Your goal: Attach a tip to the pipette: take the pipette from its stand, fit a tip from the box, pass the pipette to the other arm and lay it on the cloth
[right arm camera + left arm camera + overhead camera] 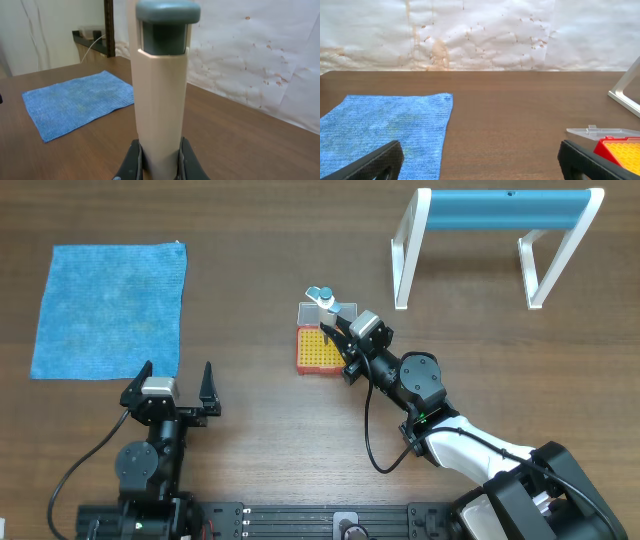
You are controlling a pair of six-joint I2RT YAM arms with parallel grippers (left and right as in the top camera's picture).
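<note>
Pipette [162,90] upright in right arm's fingers [131,159] at tip box [318,350]

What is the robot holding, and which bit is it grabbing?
Right gripper holds the pipette by its body, below the cap. Left gripper holds nothing.

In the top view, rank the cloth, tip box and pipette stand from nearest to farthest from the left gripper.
1. Blue cloth, just beyond the left gripper, slightly to its left.
2. Tip box, mid-table, off to its right.
3. Pipette stand, far right corner.
</note>
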